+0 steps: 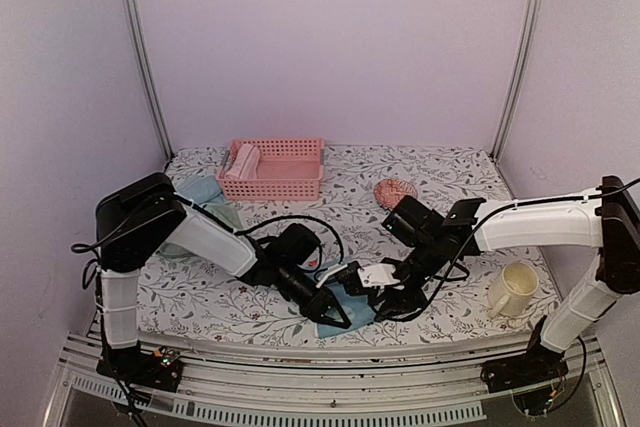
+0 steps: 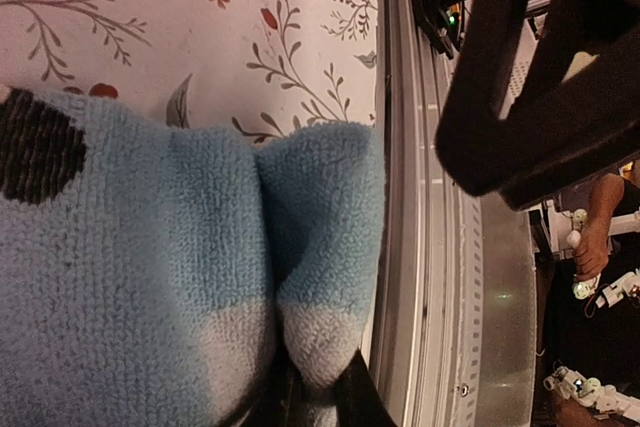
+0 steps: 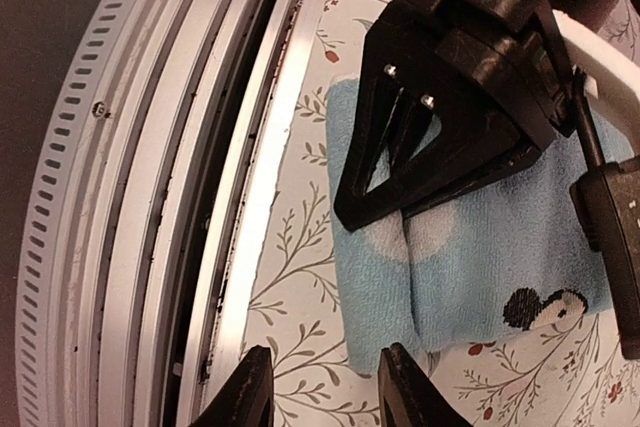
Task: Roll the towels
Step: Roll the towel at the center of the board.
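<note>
The blue towel with pale spots (image 1: pixel 350 303) lies folded near the table's front edge. My left gripper (image 1: pixel 338 317) is shut on a raised fold of it; in the left wrist view that fold of the towel (image 2: pixel 300 247) is pinched at the gripper (image 2: pixel 318 392). My right gripper (image 1: pixel 373 295) stands open just off the towel's (image 3: pixel 480 247) corner, and in the right wrist view the gripper (image 3: pixel 322 389) has only tablecloth between its fingers. A rolled pink towel (image 1: pixel 242 161) lies in the basket. A light blue towel (image 1: pixel 200 190) and a sage green one (image 1: pixel 226 215) lie at the left.
The pink slatted basket (image 1: pixel 290 182) stands at the back. A reddish-pink bundle (image 1: pixel 396 192) lies mid-table and a cream mug (image 1: pixel 513 290) stands at the right. The metal rail of the front edge (image 3: pixel 150 197) runs close beside both grippers.
</note>
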`<state>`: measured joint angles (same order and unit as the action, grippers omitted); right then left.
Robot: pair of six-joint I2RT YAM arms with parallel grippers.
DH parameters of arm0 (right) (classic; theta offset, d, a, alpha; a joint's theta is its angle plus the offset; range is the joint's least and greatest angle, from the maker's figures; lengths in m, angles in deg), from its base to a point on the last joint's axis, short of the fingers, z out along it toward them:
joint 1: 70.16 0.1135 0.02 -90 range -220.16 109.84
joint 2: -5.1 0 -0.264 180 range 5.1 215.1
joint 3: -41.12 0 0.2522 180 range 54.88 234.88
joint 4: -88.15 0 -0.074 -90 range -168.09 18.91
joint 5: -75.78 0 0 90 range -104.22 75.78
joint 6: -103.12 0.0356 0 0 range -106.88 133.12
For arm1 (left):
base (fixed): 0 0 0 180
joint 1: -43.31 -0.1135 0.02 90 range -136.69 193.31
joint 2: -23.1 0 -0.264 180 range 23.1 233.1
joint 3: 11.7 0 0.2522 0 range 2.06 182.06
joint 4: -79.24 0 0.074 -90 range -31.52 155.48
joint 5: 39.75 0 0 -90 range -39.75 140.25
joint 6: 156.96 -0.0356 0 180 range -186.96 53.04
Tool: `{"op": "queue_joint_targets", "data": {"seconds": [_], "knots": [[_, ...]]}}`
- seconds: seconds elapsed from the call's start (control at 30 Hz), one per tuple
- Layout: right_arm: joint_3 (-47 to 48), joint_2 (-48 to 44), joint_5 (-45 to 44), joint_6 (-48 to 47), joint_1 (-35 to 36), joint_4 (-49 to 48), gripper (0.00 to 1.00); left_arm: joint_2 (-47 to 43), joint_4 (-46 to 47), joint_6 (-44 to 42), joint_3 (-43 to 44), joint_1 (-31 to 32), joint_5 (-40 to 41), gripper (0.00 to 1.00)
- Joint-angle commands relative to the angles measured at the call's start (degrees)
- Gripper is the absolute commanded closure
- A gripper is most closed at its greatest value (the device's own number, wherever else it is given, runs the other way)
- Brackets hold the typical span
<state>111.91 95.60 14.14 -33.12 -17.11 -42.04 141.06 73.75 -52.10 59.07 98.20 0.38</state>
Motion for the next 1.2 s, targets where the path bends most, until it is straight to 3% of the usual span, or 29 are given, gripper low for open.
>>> {"op": "queue_joint_targets", "data": {"seconds": [0.0, 0.3, 0.47, 0.6, 0.7, 0.9, 1.07, 1.17], "knots": [[-0.75, 2.58, -7.38, -0.89, 2.93, -8.45, 0.61, 4.69, -8.83, 0.80, -2.04, -0.31, 4.60, 0.99], [-1.60, 7.53, -9.53, -2.17, 5.60, -12.97, 0.62, 5.36, -9.91, 0.64, -1.21, -0.47, 4.67, 0.99], [-2.50, 10.16, -7.39, -2.37, 5.75, -12.92, 0.75, 3.51, -10.77, 0.06, -1.47, -0.76, 5.94, 0.98], [-1.86, 12.57, -4.47, -2.21, 5.65, -10.35, 0.90, -1.66, -10.44, -0.35, -3.79, -0.97, 9.43, 0.88], [0.41, 14.20, 1.58, -1.19, 4.43, -6.01, 0.96, -9.69, -8.39, 0.24, -8.37, -0.99, 16.03, 0.75], [11.46, 26.01, 15.80, 0.72, -1.66, 8.29, 0.97, -29.05, -1.61, 3.20, -22.06, -0.40, 32.27, 0.64], [28.02, 40.64, 25.14, 0.61, -7.01, 25.23, 0.96, -43.43, -1.19, 0.69, -30.09, 8.39, 52.85, 0.60], [33.82, 49.06, 27.41, -0.74, -8.79, 32.29, 0.96, -46.32, -2.14, -3.94, -30.29, 14.51, 59.50, 0.60]]}}
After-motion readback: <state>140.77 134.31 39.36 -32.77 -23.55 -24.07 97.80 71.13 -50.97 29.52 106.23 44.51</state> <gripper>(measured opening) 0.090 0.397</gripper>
